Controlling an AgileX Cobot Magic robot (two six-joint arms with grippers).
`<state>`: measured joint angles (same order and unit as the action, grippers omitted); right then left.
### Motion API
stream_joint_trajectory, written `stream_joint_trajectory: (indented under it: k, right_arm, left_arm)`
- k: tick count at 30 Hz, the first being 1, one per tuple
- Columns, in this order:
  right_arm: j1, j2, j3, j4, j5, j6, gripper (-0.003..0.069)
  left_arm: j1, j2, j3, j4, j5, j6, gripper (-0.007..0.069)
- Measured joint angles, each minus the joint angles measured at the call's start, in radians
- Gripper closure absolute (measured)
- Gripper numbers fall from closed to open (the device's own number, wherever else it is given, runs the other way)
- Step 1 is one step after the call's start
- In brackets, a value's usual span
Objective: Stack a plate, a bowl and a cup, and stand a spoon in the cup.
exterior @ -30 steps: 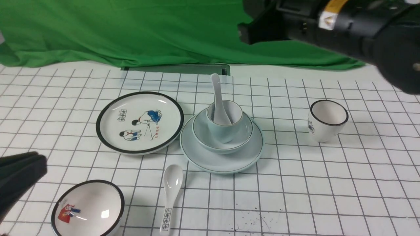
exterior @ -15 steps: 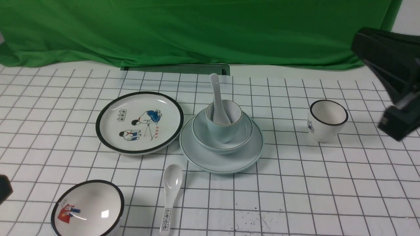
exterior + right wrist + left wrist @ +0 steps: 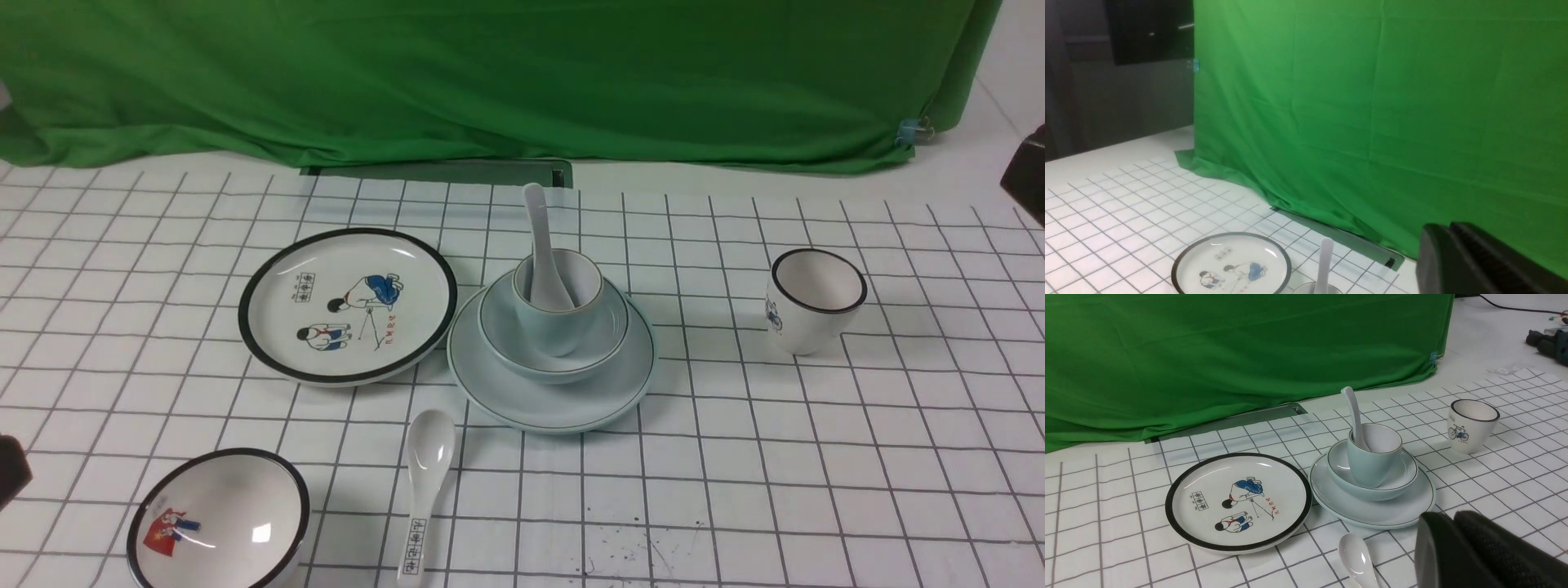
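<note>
Spoon (image 3: 539,237) is standing bowl-down in the cup (image 3: 559,327), its long handle leaning up and away toward the green cloth (image 3: 490,82). That cup is sitting in the bowl (image 3: 608,335), and the bowl is resting on the plate (image 3: 498,396), mid-table, just beside the black-rimmed plate (image 3: 347,306). Judging from this, nothing of the stacking is waiting to be done. At the near left edge the left gripper (image 3: 1453,516) is hanging with its jaws lying together on nothing, the stack lying ahead of it and to its right. At the far right edge the right gripper (image 3: 1449,228) is also looking closed and empty, and is aiming mostly above the tableware. Both are sitting well apart from the stack, neither clearly nearer. Any correcting grasp would be coming from above, closing across the handle's lean
</note>
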<state>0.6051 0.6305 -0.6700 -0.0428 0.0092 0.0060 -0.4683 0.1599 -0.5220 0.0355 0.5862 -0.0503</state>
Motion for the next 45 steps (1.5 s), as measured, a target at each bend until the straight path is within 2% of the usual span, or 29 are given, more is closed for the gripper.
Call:
stream_joint_trajectory:
  k: [4, 8, 14, 18, 21, 23, 24, 26, 30, 35, 45]
  right_arm:
    - [0.000, -0.001, 0.000, 0.000, 0.003, 0.003, 0.0589]
    - [0.003, -0.029, 0.000, 0.007, 0.060, 0.024, 0.0641]
    - [0.007, -0.093, 0.092, 0.012, 0.100, 0.018, 0.0651]
    - [-0.070, -0.203, 0.209, 0.012, 0.104, 0.016, 0.0651]
    - [-0.245, -0.345, 0.361, 0.012, 0.105, 0.016, 0.0651]
    - [-0.301, -0.385, 0.402, 0.011, 0.107, 0.016, 0.0651]
    - [-0.399, -0.452, 0.466, 0.008, 0.108, 0.016, 0.0651]
    - [-0.494, -0.516, 0.541, 0.006, 0.109, 0.021, 0.0650]
    - [-0.609, -0.611, 0.657, -0.028, 0.122, 0.075, 0.0650]
    - [-0.639, -0.629, 0.677, -0.063, 0.172, 0.127, 0.0650]
    - [-0.640, -0.630, 0.679, -0.066, 0.213, 0.105, 0.0649]
  left_arm:
    - [0.000, 0.000, 0.000, 0.000, 0.000, 0.000, 0.0634]
    - [0.000, 0.000, 0.000, 0.000, 0.000, 0.000, 0.0634]
    - [0.000, 0.000, 0.000, 0.000, 0.000, 0.000, 0.0634]
    - [0.000, 0.000, 0.000, 0.000, 0.000, 0.000, 0.0634]
    - [0.000, 0.000, 0.000, 0.000, 0.000, 0.005, 0.0634]
    - [0.000, 0.000, 0.000, 0.000, 0.000, 0.006, 0.0634]
    - [0.000, 0.000, 0.000, 0.000, 0.000, 0.007, 0.0634]
    - [0.000, 0.000, 0.000, 0.000, 0.000, 0.007, 0.0634]
    - [0.000, 0.000, 0.000, 0.000, 0.000, 0.007, 0.0634]
    - [0.000, 0.000, 0.000, 0.000, 0.000, 0.007, 0.0634]
    - [0.000, 0.000, 0.000, 0.000, 0.000, 0.007, 0.0634]
